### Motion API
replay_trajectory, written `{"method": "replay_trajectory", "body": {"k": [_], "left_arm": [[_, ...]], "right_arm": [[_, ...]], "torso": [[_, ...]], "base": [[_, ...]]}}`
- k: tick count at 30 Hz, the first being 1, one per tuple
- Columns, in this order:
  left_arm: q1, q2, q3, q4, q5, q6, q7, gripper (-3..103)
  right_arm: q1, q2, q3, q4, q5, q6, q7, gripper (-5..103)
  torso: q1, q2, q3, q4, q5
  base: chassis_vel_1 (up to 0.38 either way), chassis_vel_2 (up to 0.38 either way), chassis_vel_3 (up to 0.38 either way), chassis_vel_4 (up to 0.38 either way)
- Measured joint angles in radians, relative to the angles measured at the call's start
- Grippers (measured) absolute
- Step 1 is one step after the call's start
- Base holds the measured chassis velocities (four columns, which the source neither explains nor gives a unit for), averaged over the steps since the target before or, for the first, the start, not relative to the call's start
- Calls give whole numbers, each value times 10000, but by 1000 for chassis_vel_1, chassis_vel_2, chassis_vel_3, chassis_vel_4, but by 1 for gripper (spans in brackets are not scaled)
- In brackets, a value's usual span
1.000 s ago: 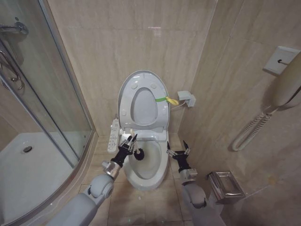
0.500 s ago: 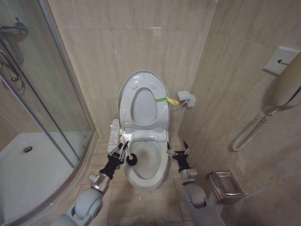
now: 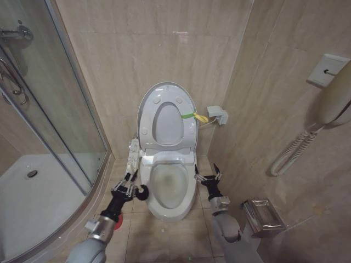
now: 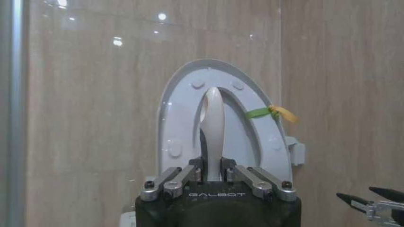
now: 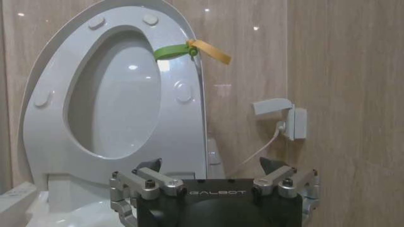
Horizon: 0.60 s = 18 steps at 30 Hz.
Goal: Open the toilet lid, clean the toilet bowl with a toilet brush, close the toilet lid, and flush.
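Brush handle is standing upright between my left gripper (image 3: 127,189) fingers, which I am pinching on the toilet brush (image 3: 139,191) just left of the toilet bowl (image 3: 169,186), while right gripper (image 3: 209,178) is hanging spread.

There is one white elongated ceramic toilet bowl (image 3: 171,189), with one large glossy white oval plastic lid (image 3: 166,116) raised against the wall and one green-yellow strap (image 3: 193,116) at its edge. One thin white-handled toilet brush with a black bristle head (image 3: 141,192) is present, along with one long white button panel (image 3: 132,155). Two black-and-silver grippers are counted, the left gripper (image 3: 125,187) and the right gripper (image 3: 208,176).
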<state>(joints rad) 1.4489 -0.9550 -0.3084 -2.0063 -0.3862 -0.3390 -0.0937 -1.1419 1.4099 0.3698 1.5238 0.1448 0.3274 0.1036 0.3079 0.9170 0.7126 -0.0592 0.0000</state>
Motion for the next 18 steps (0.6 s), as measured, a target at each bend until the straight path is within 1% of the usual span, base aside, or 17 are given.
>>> {"method": "replay_trajectory", "body": {"k": [2,4,5,6,8,9,13,14,17,18], "left_arm": [[138,-5,-97,-64,9,-4,6,18],[919,-99,-650,-404,139,-104,47,18],[919,-99,-650,-404,139,-104,47,18],[1204,-160,-779,-495,209,-145,66,18],[1986,-424,-1131,-721,493,-359,141,18],[1986,-424,-1131,-721,493,-359,141,18],[2957,-878,-1572,-894,975,-828,250,18],[2957,-878,-1572,-894,975,-828,250,18],[3348,-1184,-1881,-894,1171,-1142,260,18],[3348,-1184,-1881,-894,1171,-1142,260,18]], "right_arm": [[0,0,0,0,0,0,0,100],[0,0,0,0,0,0,0,100],[0,0,0,0,0,0,0,100],[0,0,0,0,0,0,0,100],[0,0,0,0,0,0,0,100],[0,0,0,0,0,0,0,100],[0,0,0,0,0,0,0,100],[0,0,0,0,0,0,0,100],[0,0,0,0,0,0,0,100],[0,0,0,0,0,0,0,100]], "torso": [[0,0,0,0,0],[0,0,0,-1,0],[0,0,0,-1,0],[0,0,0,-1,0],[0,0,0,-1,0],[0,0,0,-1,0],[-1,1,0,1,0],[-1,1,0,1,0],[-1,0,0,1,0],[-1,0,0,1,0]], "base": [[0,0,0,0],[0,0,0,0],[0,0,0,0],[0,0,0,0],[0,0,0,0],[0,0,0,0],[0,0,0,0],[0,0,0,0],[0,0,0,0],[0,0,0,0]]}}
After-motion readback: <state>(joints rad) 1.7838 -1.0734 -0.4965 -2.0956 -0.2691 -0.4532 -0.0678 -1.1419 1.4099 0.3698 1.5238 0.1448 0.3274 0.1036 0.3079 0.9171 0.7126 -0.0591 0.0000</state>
